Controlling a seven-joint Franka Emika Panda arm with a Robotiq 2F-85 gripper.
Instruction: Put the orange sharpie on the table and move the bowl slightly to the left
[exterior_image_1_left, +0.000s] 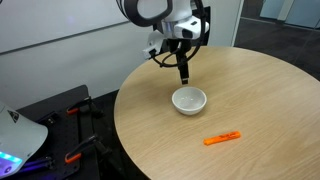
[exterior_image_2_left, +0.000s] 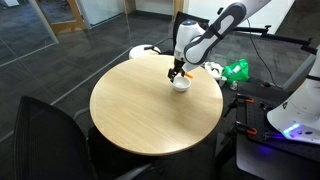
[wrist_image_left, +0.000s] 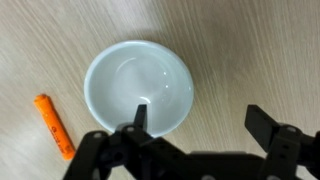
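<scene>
The gripper (exterior_image_1_left: 183, 76) hung just above the bowl (exterior_image_1_left: 189, 100), near the middle of an exterior view. Its jaws were spread wide and held nothing. In the wrist view one finger (wrist_image_left: 139, 118) was over the inside of the bowl. The other finger was out past the rim, over bare wood.

The bowl sat on the table (exterior_image_1_left: 260, 110). Bare wood lay all round it, so there was room to slide on every side.

The sharpie (exterior_image_1_left: 222, 138) lay flat on the table, down and to the right of the bowl and apart from it. It was closer than the bowl to the table's edge at the bottom of the frame. In the wrist view it lay at the lower left.

There was one bowl, one sharpie, one gripper and one table. Any writing on the sharpie was too small to read.
</scene>
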